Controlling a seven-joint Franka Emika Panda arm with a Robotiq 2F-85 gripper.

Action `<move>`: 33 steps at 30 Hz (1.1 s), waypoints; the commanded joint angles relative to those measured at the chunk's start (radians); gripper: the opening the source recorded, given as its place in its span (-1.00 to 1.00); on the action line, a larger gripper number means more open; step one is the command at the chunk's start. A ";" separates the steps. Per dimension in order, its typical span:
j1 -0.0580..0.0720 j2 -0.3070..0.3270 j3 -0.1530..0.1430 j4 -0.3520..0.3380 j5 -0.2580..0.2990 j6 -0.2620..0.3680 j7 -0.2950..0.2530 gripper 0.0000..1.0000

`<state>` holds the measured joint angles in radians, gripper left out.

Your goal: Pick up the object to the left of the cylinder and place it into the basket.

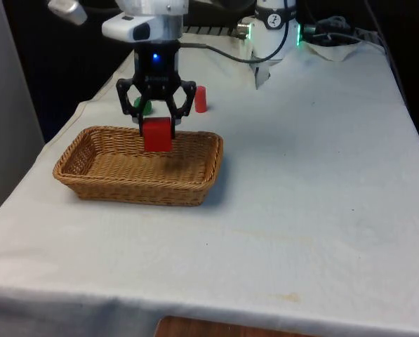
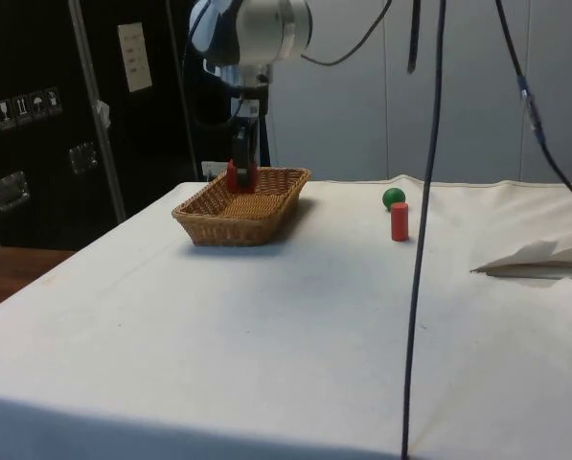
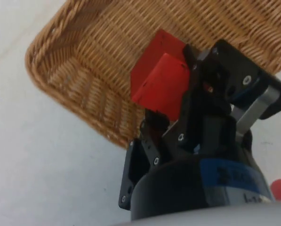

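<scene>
- The black two-finger gripper [image 1: 157, 121] was pinching a red, flat-faced block with sharp edges [image 1: 157, 135], most likely painted wood, though the material could not be confirmed.
- The block hung over the oblong woven wicker basket [image 1: 90, 182], above its far wall, at about twelve o'clock of the basket's middle in the front view.
- From the side view the red block [image 2: 240, 178] sat level with the basket's [image 2: 218, 228] rim, so it looked lifted and carried, not set down.
- Judged from this, the pick was done; what was left was lowering the block, spreading the fingers and letting go inside the basket.
- In the wrist view the red block [image 3: 160, 80] showed two smooth matte faces meeting at a crisp edge, clamped between the dark fingers [image 3: 196, 70].
- The basket's [image 3: 74, 84] weave was tight and ribbed, tan-brown, with a thick braided rim and sloping walls.
- A small red upright cylinder [image 1: 201, 99] stood on the white cloth-covered table [image 1: 321, 182] at about one o'clock of the basket.
- A green rounded ball-like piece [image 1: 145, 107] lay beyond the basket, at about nine o'clock of the cylinder, partly hidden by the gripper.
- The cloth looked soft and faintly creased.
</scene>
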<state>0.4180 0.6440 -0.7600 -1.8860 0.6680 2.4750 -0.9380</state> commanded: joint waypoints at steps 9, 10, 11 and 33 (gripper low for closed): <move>-0.041 0.124 -0.011 0.094 0.122 -0.037 -0.082 -0.96; -0.042 0.136 -0.012 0.100 0.133 -0.041 -0.088 -0.96; -0.043 0.147 -0.013 0.106 0.144 -0.045 -0.094 -0.96; -0.030 0.176 -0.032 0.114 0.190 -0.056 -0.112 1.00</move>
<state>0.3880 0.8250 -0.7930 -1.7680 0.8550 2.4150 -1.0460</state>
